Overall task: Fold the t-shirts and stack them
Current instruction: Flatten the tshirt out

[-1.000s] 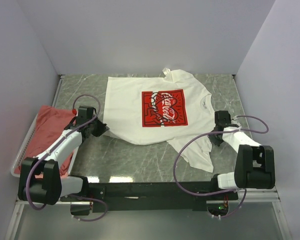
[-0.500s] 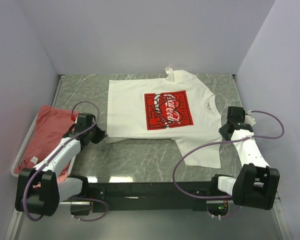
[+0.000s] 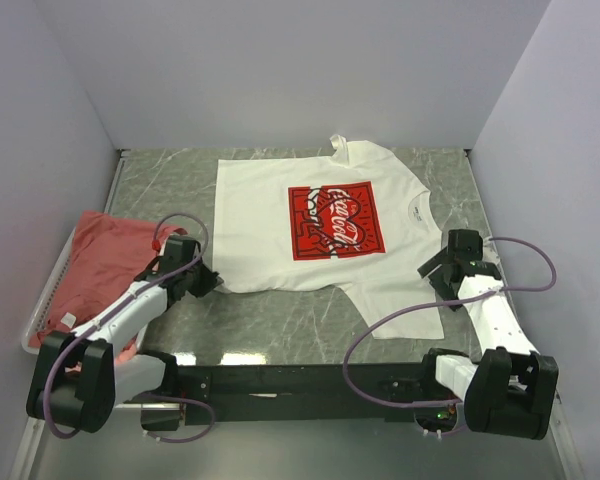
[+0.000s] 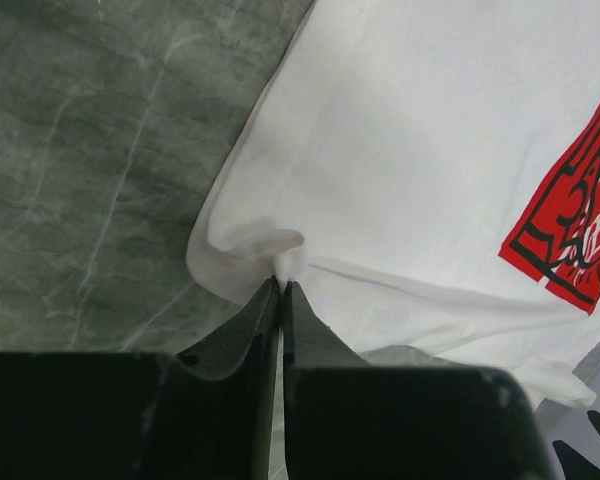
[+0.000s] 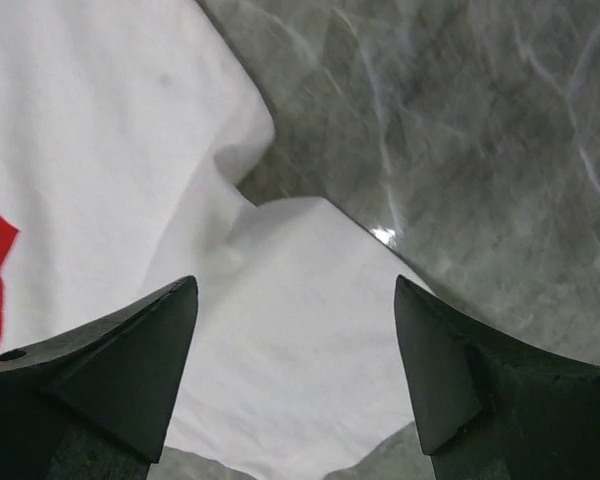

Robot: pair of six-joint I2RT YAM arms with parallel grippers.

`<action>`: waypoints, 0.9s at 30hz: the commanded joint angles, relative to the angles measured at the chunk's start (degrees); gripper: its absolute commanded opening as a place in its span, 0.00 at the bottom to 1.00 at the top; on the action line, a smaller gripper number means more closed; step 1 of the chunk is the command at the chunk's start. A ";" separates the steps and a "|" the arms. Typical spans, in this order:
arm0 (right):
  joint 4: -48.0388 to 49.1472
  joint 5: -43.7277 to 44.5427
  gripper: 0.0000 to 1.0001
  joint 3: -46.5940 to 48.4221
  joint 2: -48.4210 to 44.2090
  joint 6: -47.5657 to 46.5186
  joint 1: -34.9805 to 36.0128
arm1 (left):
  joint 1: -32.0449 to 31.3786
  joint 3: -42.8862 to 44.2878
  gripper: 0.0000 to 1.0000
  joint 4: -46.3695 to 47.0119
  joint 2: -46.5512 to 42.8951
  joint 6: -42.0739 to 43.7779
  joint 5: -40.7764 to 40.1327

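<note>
A white t-shirt [image 3: 265,215] with a red chest print [image 3: 338,220] lies spread face up on the green marble table, collar toward the right wall. My left gripper [image 3: 210,284] is shut on the shirt's near left corner; in the left wrist view its fingertips [image 4: 282,281] pinch a small fold of the white fabric [image 4: 410,150]. At the shirt's right side my right gripper [image 3: 433,272] stands wide open just over the cloth. In the right wrist view, flat white fabric [image 5: 280,360] lies under that gripper [image 5: 295,290], untouched. Salmon-red t-shirts [image 3: 95,265] lie in a pile at the left.
The salmon-red pile lies in a white wire basket [image 3: 40,312] against the left wall. Grey walls close in the table on the left, back and right. Bare marble [image 3: 270,320] shows between the shirt's near side and the arm bases. Purple cables loop off both arms.
My right gripper has opened and let go of the shirt, after shifting slightly to the right. The shirt now lies flatter and wider. My left gripper keeps its pinch and has shifted slightly toward the near edge.
</note>
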 commanded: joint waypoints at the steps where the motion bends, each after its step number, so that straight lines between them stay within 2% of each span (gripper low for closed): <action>1: -3.53 -0.20 0.86 -1.02 -1.97 2.54 0.64 | -0.91 1.35 0.09 2.76 1.47 -1.62 -0.97; 7: -7.84 -1.43 0.80 -0.33 -1.10 5.61 0.64 | -1.00 6.70 0.01 3.64 7.26 -5.92 -2.21; 15: -11.01 -4.24 0.79 0.91 3.57 4.91 0.64 | -1.09 17.51 0.01 0.83 15.44 -7.51 -5.72; 20: -11.36 -6.00 0.78 -0.85 6.37 4.74 0.64 | -1.00 17.96 0.01 2.23 17.03 -8.48 -4.49; 27: -7.68 -7.49 0.71 -4.71 9.28 5.88 1.52 | -0.83 16.82 0.01 2.67 16.33 -8.04 -4.23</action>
